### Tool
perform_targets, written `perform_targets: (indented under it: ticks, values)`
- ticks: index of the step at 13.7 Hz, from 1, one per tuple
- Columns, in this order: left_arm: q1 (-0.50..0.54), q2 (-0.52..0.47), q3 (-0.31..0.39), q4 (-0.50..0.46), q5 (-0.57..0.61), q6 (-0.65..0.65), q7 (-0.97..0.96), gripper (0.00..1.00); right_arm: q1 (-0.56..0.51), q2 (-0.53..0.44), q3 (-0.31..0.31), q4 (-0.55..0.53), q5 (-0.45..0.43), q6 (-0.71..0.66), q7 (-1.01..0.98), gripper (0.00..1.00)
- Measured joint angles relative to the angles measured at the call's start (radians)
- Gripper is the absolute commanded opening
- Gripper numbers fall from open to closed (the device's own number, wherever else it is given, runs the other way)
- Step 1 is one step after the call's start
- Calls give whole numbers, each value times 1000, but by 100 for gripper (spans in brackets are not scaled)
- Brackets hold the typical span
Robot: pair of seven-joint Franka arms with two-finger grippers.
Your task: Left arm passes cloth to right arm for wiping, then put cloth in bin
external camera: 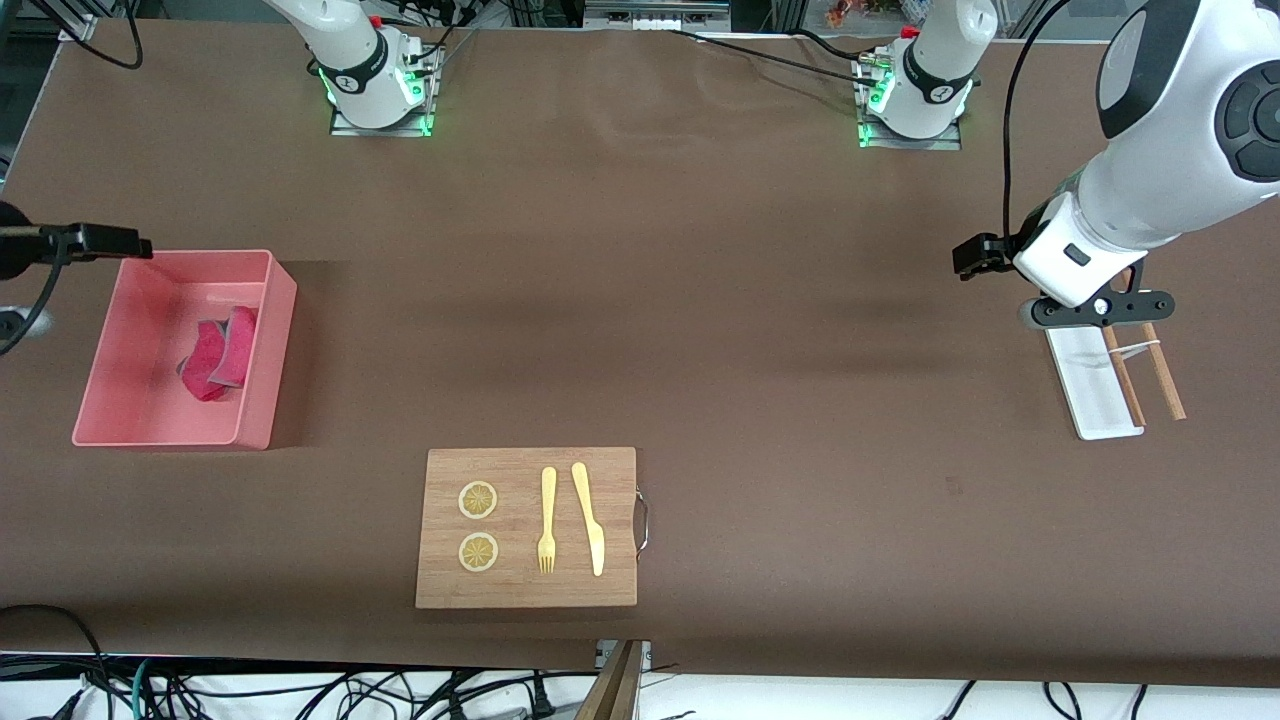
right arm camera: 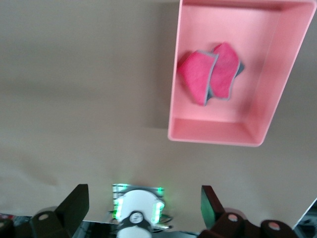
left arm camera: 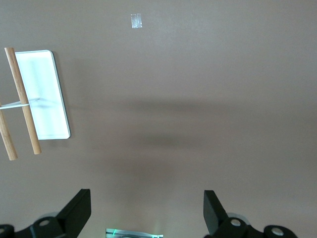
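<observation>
The brown table [external camera: 700,300] lies bare across its middle, with the wooden board [external camera: 527,527] near the front camera's edge and the bin [external camera: 262,400] toward the right arm's end, its long axis running toward that camera. The cloth [external camera: 218,356] lies folded inside the bin against the wall facing the table's middle, grey edging showing, its length running along the bin's. The left gripper [left arm camera: 147,213] hangs released over bare table beside the white tray [external camera: 1085,385]; the right gripper [right arm camera: 143,210] hangs released over bare table beside the bin.
</observation>
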Motion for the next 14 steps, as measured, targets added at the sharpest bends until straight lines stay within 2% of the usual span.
perform_targets:
  ticks: [2,4,10,14]
  values:
    - [-2,0,0,0,0,0,-1,100,-40,-79,84,-70,-2,3,49,100]
    - [-2,0,-1,0,0,0,-1,100,-60,-142,132,-124,-6,26,58,100]
    - [-2,0,-1,0,0,0,-1,100,-96,-259,154,-173,-20,92,60,100]
    - [-2,2,-2,0,0,0,-3,100,-106,-289,171,-202,-51,116,60,100]
